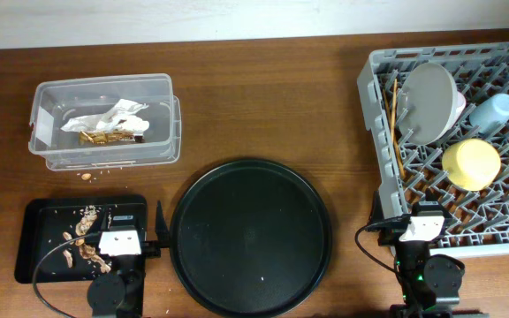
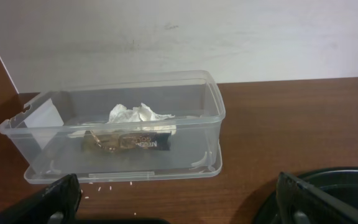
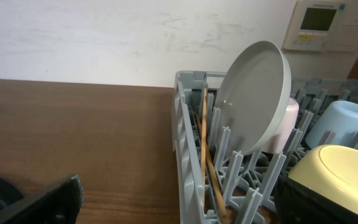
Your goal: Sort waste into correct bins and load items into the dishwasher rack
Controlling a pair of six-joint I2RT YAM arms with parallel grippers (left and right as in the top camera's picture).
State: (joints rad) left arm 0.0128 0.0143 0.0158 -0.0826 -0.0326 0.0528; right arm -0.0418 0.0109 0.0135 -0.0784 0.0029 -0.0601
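At 7 o'clock, nearest the robot, the left fingers (image 2: 51, 202) are spread wide and hold nothing. They sit over the right end of the shallow black tray (image 1: 38, 265), which holds the brown and beige food scraps (image 1: 82, 231). At 5 o'clock the right fingers (image 3: 48, 202) are also released and empty, at the near edge of the dishwasher rack (image 1: 380, 177). Between the two arms, at 6 o'clock, the large round black tray (image 1: 250, 234) lies on the wooden surface (image 1: 263, 106).

Farther out at 10 o'clock stands the clear tub (image 1: 51, 88), with the crumpled white-and-gold wrapper (image 1: 113, 124) inside it. One crumb (image 1: 87, 177) and a few rice grains (image 2: 104, 182) lie on the surface just in front of the tub.

In the rack, from 3 to 2 o'clock, the yellow bowl (image 1: 471, 163) comes first. Beyond it are the chopsticks (image 1: 396, 124) along the left wall, the grey plate (image 1: 431, 102) standing tilted on edge, and the blue cup (image 1: 493, 110). A pink shape behind the plate is probably the pink cup (image 3: 288, 124), though most of it is hidden.
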